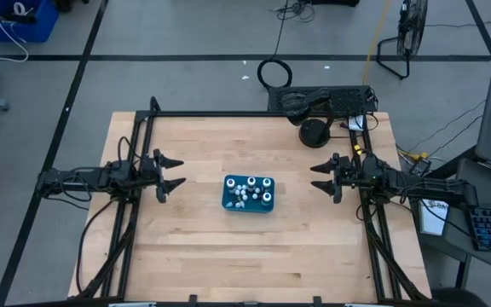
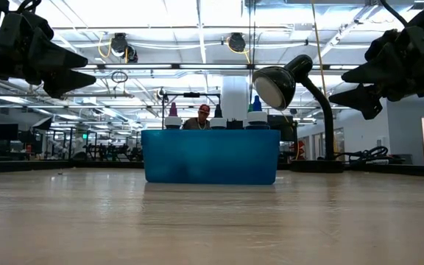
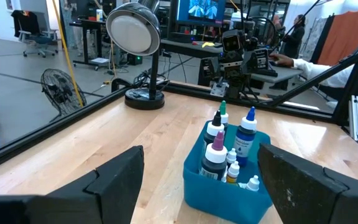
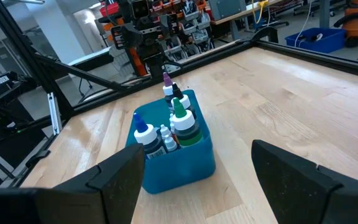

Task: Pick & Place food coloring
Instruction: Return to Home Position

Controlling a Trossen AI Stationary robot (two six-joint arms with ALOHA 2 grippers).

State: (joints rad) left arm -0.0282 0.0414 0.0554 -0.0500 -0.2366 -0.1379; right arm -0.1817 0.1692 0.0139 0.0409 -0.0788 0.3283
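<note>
While homing, watch right gripper (image 1: 319,176): spread and empty, same as left gripper (image 1: 174,172). Found food coloring (image 1: 250,191) upright in blue bin (image 1: 227,203) mid-table, probably all of it. Could clip lamp (image 1: 314,132) beside right arm if swung wide.

Food coloring bottles (image 2: 255,105) mostly behind the near wall of the blue bin (image 2: 210,156), only tips above.
</note>
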